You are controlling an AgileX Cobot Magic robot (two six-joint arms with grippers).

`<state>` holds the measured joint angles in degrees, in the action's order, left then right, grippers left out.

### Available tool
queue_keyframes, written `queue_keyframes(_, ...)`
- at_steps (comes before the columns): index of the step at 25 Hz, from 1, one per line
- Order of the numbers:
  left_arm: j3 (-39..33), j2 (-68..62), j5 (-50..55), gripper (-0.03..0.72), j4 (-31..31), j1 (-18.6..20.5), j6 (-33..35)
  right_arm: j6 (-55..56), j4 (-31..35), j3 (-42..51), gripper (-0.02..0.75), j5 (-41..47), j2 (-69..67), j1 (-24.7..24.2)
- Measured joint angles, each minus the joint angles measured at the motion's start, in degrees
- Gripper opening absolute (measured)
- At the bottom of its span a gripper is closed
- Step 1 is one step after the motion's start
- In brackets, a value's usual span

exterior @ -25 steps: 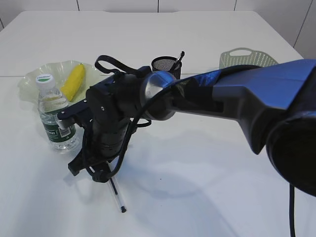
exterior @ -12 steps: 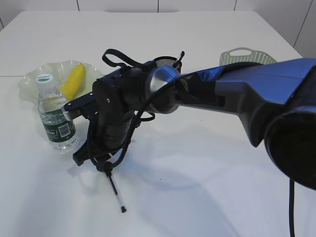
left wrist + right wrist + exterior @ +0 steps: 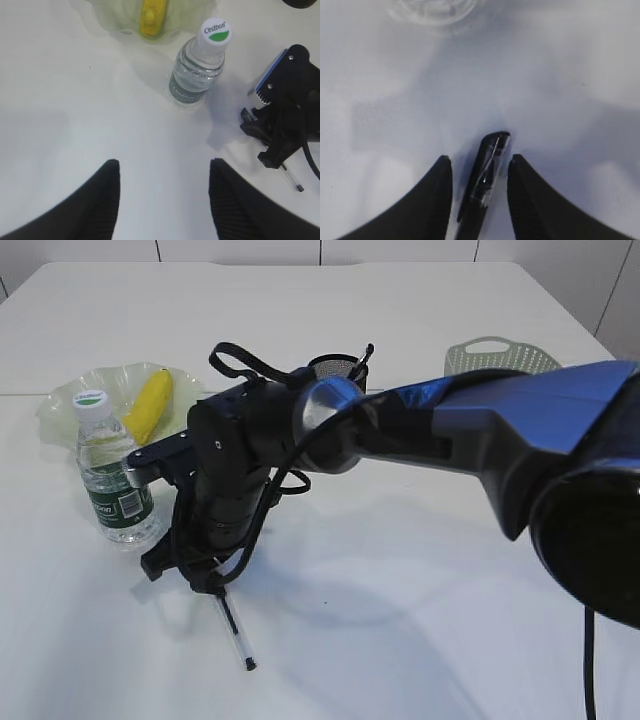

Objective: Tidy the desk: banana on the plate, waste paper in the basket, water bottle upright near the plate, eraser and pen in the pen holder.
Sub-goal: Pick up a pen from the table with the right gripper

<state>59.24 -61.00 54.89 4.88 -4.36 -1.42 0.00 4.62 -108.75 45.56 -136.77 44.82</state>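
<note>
Right wrist view: right gripper half-open, straddling clear black-capped pen lying on white table, no contact visible. Centre it, then squeeze. Left gripper part open, empty.

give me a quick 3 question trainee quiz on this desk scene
1. True or false: the banana lies on the plate.
2. Where does the pen sit relative to the right end effector? A) between its fingers B) in the holder C) under the bottle
3. Fill in: the bottle stands ____.

Key: 1 true; 2 A; 3 upright
</note>
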Motion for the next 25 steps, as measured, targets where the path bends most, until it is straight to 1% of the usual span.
queue_keyframes(5, 0.00, 0.00, 0.31, 0.400, 0.00, 0.00, 0.00, 0.00, 0.89, -0.50, 0.281, -0.26, -1.00, 0.00)
queue_keyframes(7, 0.00, 0.00, 0.72, 0.400, 0.00, 0.00, 0.00, 0.00, 0.89, -0.62, 0.262, -0.26, -1.00, 0.00)
queue_keyframes(11, 0.00, 0.00, 0.88, 0.400, 0.00, 0.00, 0.00, 0.00, 1.03, -0.96, 0.200, -0.03, -1.12, 0.00)
queue_keyframes(20, 0.00, 0.00, 0.97, 0.398, -0.27, 0.00, 0.00, 0.00, 1.03, -0.96, 0.181, 0.19, -1.12, 0.00)
queue_keyframes(25, 0.00, 0.00, 0.97, 0.397, -0.62, 0.00, 0.00, 0.00, 1.03, -0.96, 0.136, 0.32, -1.12, 0.00)
